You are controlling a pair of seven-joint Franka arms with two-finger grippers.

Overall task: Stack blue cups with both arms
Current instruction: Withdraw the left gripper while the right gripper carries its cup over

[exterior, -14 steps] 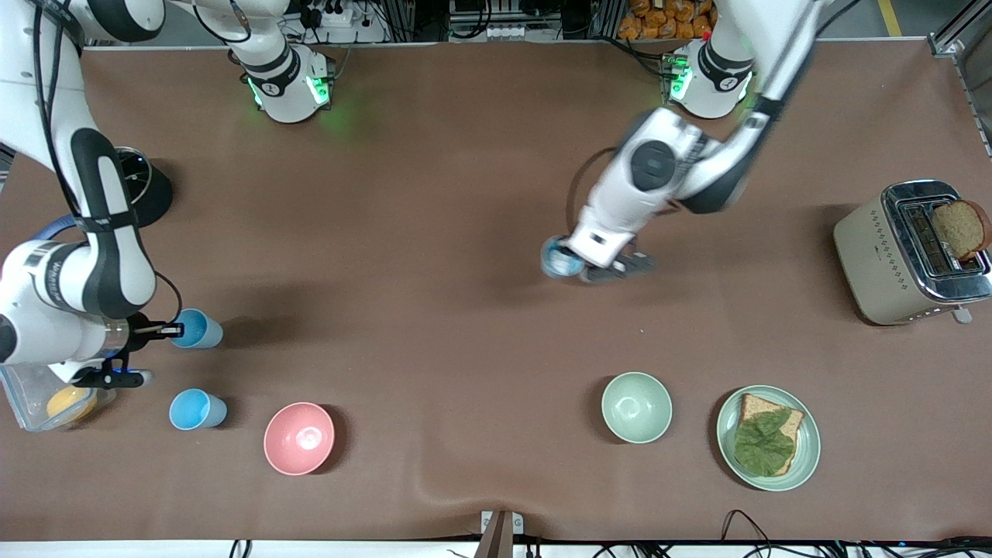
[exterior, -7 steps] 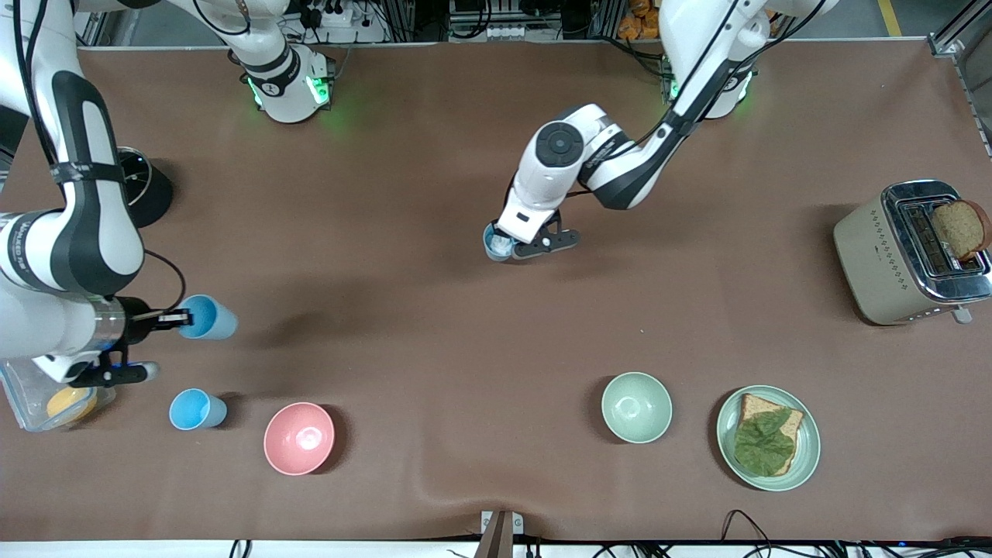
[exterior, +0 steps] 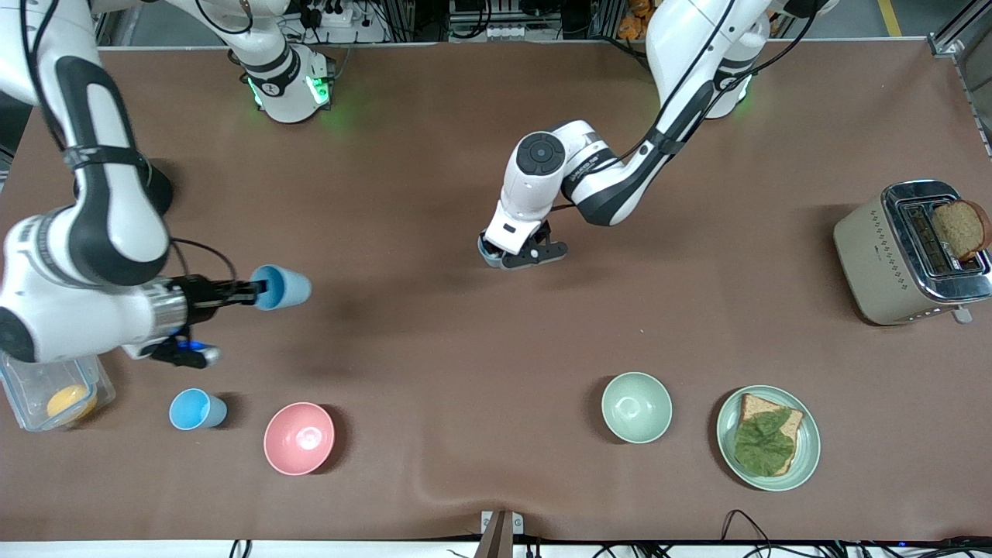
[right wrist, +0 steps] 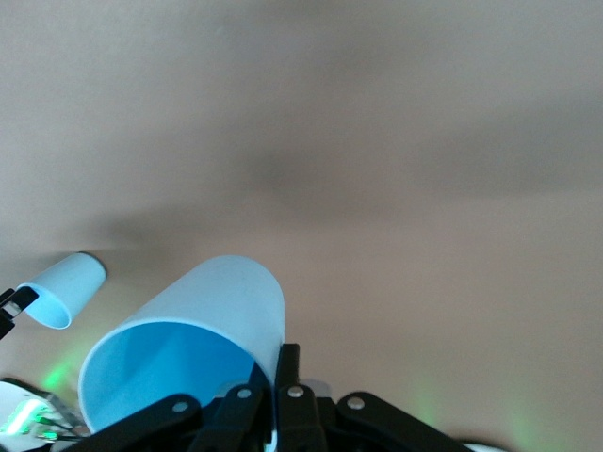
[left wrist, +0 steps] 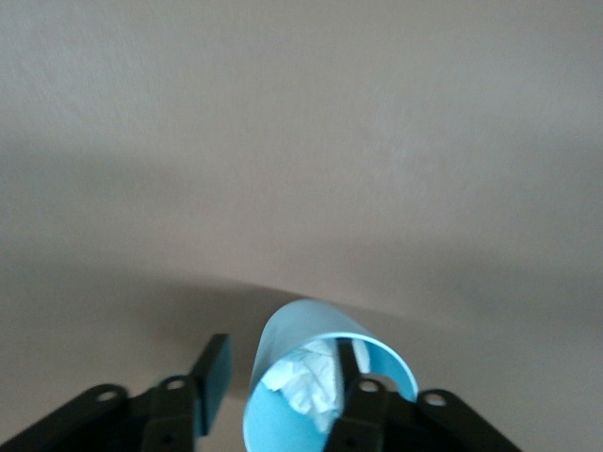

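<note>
Matt brown cloth covers the desk [exterior: 434,372]; cups [exterior: 284,287] look smooth plastic; toaster [exterior: 914,252] has shiny metal top; bowls [exterior: 299,438] glossy.

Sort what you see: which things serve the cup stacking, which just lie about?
Job: sky-blue plastic cup in right gripper; paler blue cup in left gripper; third blue cup, unheld.
Idle: pink bowl, pale green bowl, sandwich plate, beige toaster, clear plastic tub.

Sky-blue cup [exterior: 283,287] tilted, airborne; greyer cup [exterior: 488,252] — seemingly holds crumpled paper; third cup [exterior: 197,409] upright.
</note>
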